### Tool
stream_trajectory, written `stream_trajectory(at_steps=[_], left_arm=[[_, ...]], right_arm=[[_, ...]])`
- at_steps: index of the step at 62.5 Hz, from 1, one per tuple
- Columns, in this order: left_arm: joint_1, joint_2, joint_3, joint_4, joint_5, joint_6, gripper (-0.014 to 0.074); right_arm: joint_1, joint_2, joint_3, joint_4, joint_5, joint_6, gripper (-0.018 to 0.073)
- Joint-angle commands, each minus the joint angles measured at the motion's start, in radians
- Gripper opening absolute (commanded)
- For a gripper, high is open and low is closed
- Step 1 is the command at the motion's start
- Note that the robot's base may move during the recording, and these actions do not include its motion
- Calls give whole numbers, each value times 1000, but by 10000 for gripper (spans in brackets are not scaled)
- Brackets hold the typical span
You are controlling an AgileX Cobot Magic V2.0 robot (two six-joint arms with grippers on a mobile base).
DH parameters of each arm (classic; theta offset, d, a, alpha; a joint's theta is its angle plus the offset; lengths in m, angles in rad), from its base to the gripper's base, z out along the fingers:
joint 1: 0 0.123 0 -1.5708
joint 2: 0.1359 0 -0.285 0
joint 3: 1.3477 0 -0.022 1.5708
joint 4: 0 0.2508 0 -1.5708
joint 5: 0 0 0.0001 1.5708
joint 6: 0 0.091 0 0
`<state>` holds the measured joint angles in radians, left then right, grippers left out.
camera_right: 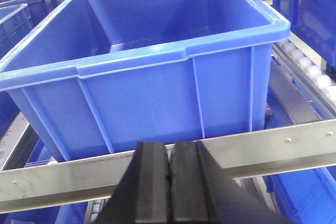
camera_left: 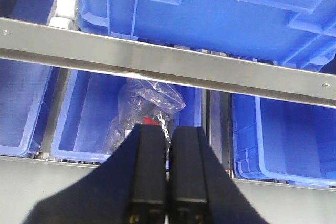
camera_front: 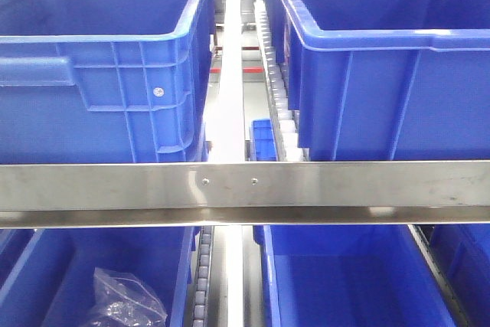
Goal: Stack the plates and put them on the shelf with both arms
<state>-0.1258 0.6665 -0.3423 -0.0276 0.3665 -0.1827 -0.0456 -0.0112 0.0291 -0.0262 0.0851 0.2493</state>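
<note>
Plates hidden; end effectors [camera_left: 168,182] [camera_right: 169,187] closed.

A metal rail [camera_front: 245,193] runs across the front view from left to right. Behind and above it stand two large bins, one on the left [camera_front: 99,67] and one on the right [camera_front: 383,59], with a narrow roller track [camera_front: 230,74] running far between them. Below the rail sit more bins; the near left one holds a plastic bag [camera_front: 122,300]. In each wrist view, a gripper sits near, just before the rail.
</note>
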Motion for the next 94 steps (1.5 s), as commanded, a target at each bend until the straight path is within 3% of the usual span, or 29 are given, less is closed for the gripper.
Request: stream_trajectory(at_steps=[1, 44, 49, 58, 75, 81, 85, 94], left_arm=[[-1, -2, -30, -3, -69, -4, 97], [-1, -16, -28, 16, -87, -4, 97], [12, -76, -16, 95, -100, -4, 97], [18, -217, 46, 95, -131, -4, 97], [18, -535, 294, 75, -314, -4, 97], [18, -639, 355, 67, -326, -4, 97], [19, -698, 350, 67, -258, -4, 97], [23, -693, 352, 92, -270, -4, 97]], right_arm=[[4, -18, 1, 3, -85, -1, 20], [4, -18, 1, 3, -85, -1, 20], [4, -18, 1, 3, -85, -1, 20], [4, -18, 1, 3, -85, -1, 20], [4, -18, 1, 3, -85, -1, 20], [4, -18, 1, 3, -85, -1, 20], [4, -18, 1, 3, -85, -1, 20], [4, -18, 1, 3, -85, -1, 20]])
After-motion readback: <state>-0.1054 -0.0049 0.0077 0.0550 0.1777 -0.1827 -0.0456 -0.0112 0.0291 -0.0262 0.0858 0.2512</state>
